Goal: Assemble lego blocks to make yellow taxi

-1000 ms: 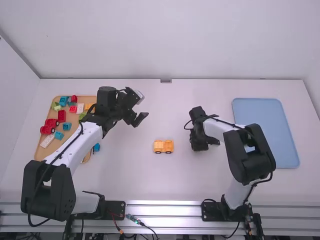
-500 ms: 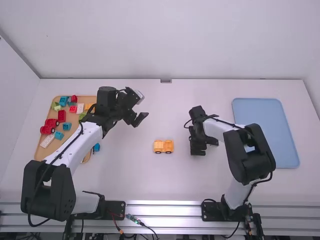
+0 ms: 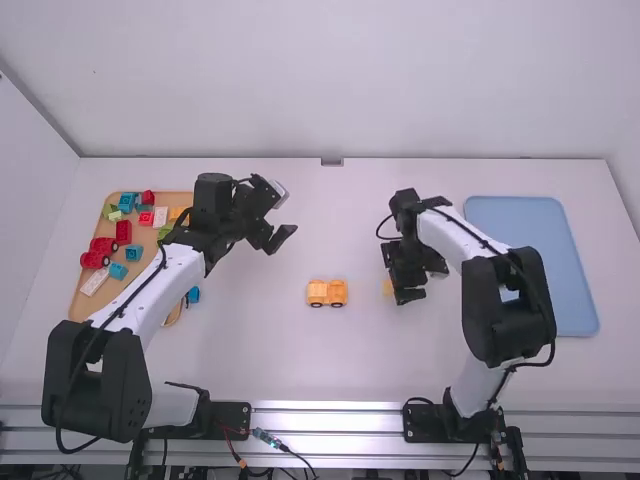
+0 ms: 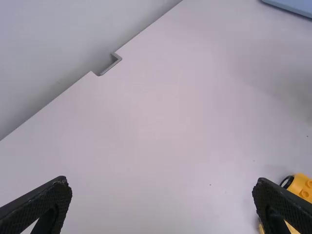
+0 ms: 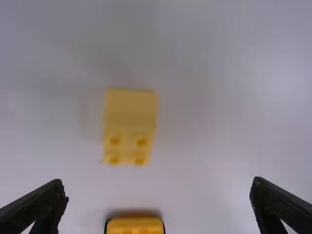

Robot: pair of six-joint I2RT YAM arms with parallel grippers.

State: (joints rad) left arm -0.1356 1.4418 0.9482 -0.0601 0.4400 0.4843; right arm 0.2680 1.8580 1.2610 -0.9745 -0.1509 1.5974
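Yellow block [image 5: 129, 127] sits right of the wheeled piece [image 3: 327, 293]; straddle it squarely with the right tool [image 5: 159, 184], wide-spread and empty like the left tool [image 4: 162, 183].

White links with black joints

On our bench [image 3: 260, 350], the board [image 3: 147, 278] lies on the left with toy blocks [image 3: 133, 253] on it; two wheeled pieces [image 3: 98, 254] sit by its left edge, a long brick [image 3: 95, 282] before them. One small block [image 3: 193, 295] seems, as far as we can tell, at the board's right edge. The toy vehicle [image 3: 327, 293] stands mid-bench, the loose block [image 3: 388, 287] to its right, the tray [image 3: 530, 250] farther right.
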